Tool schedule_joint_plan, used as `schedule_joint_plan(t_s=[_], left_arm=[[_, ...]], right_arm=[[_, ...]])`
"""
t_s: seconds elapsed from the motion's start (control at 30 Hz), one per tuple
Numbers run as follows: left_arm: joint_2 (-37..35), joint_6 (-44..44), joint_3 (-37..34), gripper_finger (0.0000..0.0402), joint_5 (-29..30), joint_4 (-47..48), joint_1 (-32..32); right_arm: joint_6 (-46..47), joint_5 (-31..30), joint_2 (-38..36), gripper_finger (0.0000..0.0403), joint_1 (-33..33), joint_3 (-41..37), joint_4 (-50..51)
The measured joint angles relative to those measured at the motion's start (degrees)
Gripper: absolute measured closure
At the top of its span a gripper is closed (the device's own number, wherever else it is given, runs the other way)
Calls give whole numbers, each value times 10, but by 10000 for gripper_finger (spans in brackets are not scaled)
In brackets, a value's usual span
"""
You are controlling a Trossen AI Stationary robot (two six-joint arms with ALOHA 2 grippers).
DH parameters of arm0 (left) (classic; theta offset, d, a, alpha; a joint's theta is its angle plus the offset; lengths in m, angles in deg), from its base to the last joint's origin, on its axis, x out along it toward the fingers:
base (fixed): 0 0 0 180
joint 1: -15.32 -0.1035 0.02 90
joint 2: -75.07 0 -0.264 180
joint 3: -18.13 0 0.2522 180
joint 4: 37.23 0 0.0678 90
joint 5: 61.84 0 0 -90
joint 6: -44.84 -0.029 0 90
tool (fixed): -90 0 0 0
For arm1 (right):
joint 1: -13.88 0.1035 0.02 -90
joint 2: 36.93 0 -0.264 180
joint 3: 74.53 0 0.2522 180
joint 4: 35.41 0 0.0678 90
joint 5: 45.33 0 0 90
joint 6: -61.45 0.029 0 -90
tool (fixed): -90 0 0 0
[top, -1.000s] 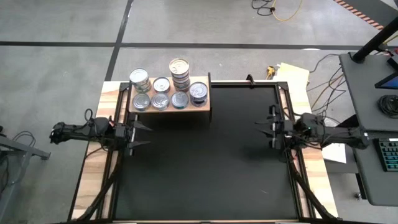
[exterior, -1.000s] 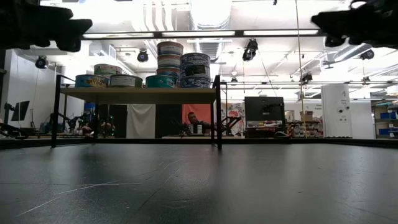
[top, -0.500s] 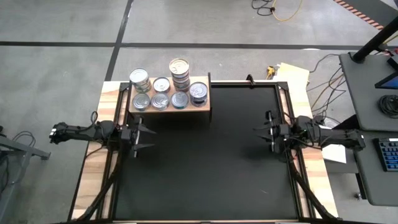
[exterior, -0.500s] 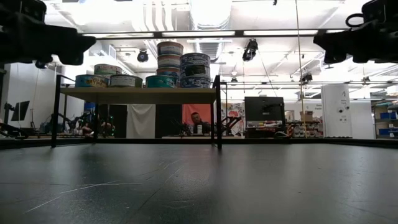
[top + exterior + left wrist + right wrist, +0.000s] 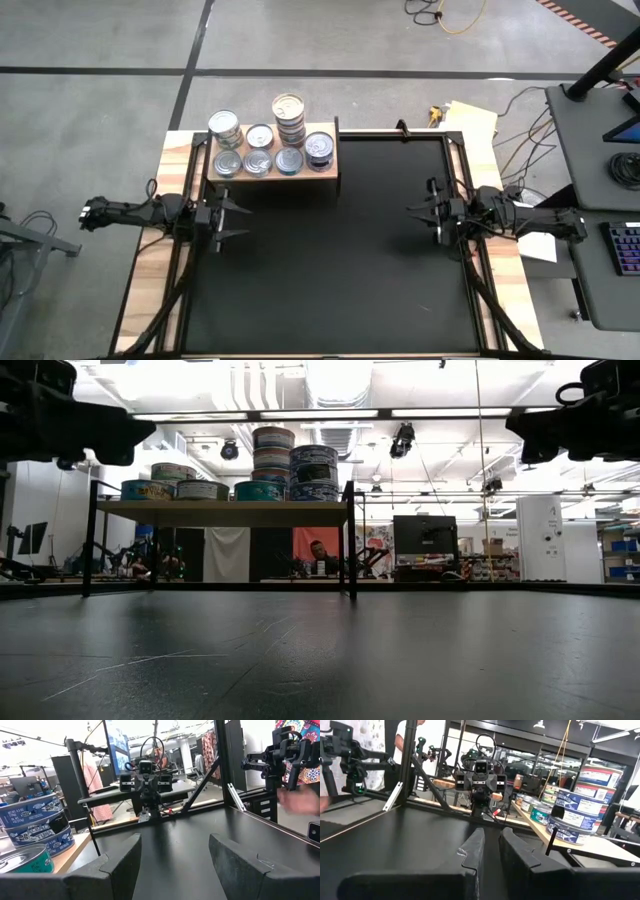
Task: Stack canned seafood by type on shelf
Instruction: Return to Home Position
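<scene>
Right end effector held over the black desk, its two dark fingers set close together with a narrow gap between them and nothing held. Straight ahead of the end effector, across the desk, the other arm faces it. Ahead and off to one side stands the light-brown shelf, bearing the canned seafood: blue-and-white labelled tins stacked nearest, a taller stack behind them, and teal-labelled tins farther along. A person stands beyond the desk on the opposite side.
</scene>
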Motion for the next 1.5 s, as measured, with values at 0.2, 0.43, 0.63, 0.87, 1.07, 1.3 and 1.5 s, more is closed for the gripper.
schedule_joint_plan(t_s=[0.2, 0.43, 0.63, 0.87, 1.07, 1.3, 1.5], left_arm=[[0, 0, 1, 184, 0, -1, 0], [0, 0, 2, 184, 0, -1, 0], [0, 0, 2, 184, 0, -1, 0], [0, 0, 2, 184, 0, -1, 0], [0, 0, 2, 184, 0, -1, 0], [0, 0, 3, 184, 0, -1, 0], [0, 0, 3, 184, 0, -1, 0]], right_arm=[[-1, 0, 0, 347, 0, 0, 0], [-6, 0, 0, 336, 0, 0, 0], [-5, 0, 0, 326, 0, 0, 0], [-5, 0, 0, 314, 0, -1, 0], [-4, 0, 0, 307, 0, -1, 0], [-5, 0, 0, 320, 0, -1, 0], [-4, 0, 0, 334, 0, -1, 0]])
